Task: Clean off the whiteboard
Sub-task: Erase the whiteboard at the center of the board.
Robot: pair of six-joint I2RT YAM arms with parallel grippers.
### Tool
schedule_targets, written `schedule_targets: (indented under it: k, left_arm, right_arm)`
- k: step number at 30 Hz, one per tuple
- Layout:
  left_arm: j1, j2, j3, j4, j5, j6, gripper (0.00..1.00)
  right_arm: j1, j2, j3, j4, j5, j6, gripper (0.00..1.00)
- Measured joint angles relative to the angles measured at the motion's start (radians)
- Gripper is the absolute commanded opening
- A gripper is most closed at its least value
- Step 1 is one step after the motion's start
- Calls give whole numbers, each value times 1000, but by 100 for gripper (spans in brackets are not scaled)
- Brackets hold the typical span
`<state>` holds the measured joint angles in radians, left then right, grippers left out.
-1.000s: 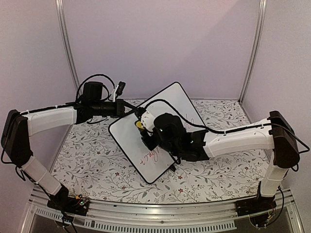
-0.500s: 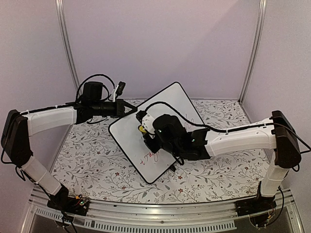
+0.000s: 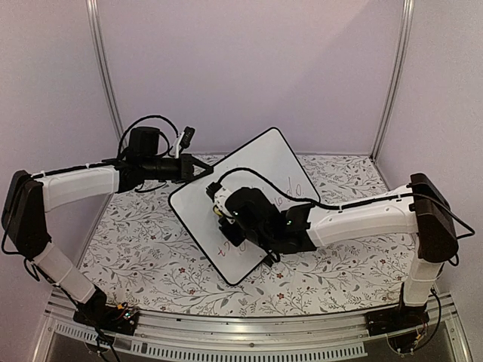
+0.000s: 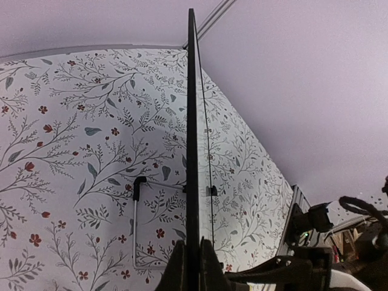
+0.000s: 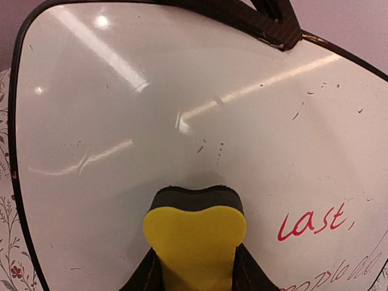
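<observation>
We see a table (image 3: 143, 256) covered by a white cloth printed with leafy sprigs and small red flowers. On it stands the whiteboard (image 3: 264, 162), tilted. Its thin wire stand (image 4: 134, 227) rests on the cloth.

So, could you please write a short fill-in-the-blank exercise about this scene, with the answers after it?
1. The left gripper is shut on the whiteboard's ____.
2. The right gripper holds a ____ eraser.
3. The red word beside the eraser reads ____.
Missing words: edge; yellow; last.

White arms (image 3: 75, 185) — black joints (image 3: 23, 211), black cables (image 3: 148, 118).
</observation>
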<state>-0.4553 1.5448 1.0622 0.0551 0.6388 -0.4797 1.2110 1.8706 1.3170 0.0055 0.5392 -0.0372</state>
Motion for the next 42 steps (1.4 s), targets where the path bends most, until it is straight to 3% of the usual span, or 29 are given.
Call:
schedule_targets:
  k: [6,28,42]
  left_arm:
    - [0,0,0,0,0,0,0]
    - [0,0,-1,0,-2,0,0]
    - [2,0,-2,-8,-15,-5,0]
  right_arm:
    - [-3,39,62,-98,-4,11,35]
    - [-95,134,369,-404,-260,22,38]
    - [-120,146,392,-413,-322,51,37]
